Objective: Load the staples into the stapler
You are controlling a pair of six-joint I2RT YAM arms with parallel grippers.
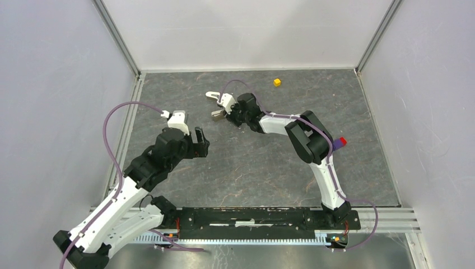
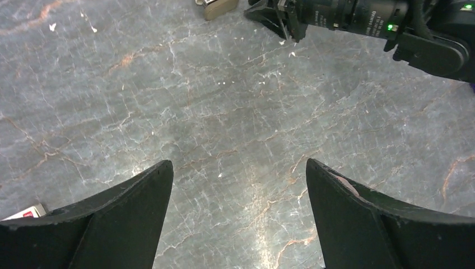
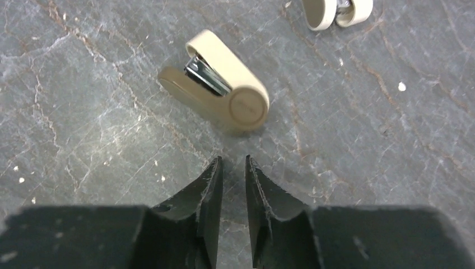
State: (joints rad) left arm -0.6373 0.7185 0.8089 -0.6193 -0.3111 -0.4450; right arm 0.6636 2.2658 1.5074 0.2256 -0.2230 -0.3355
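- R gripper (image 3: 232, 159): we see its jaws drawn nearly together, w/ only a slim gap left btwn the tips. Nothing sits in that gap and nothing is touched.
- Its tips point at the stapler (image 3: 215, 81), which lies on its side on the grey marbled tabletop (image 3: 84, 112) just ahead, a thin strip of bare surface btwn them.
- The stapler's two cream arms are spread in a V, hinge end nearest the gripper, w/ the metal inner channel showing btwn them.
- A second cream piece (image 3: 336, 8) w/ two rounded ends lies beyond the stapler, cut off by the top edge of the R wrist view. We can't tell what it is.
- L gripper (image 2: 238, 165): jaws spread wide, empty, above bare tabletop and well apart from the stapler.
- From above, the R arm (image 1: 313, 145) reaches across toward the far left-centre of the table.
- A small yellow cube (image 1: 276, 82) rests near the back wall, well apart from both grippers.
- The staples: we can't pick them out in any view.
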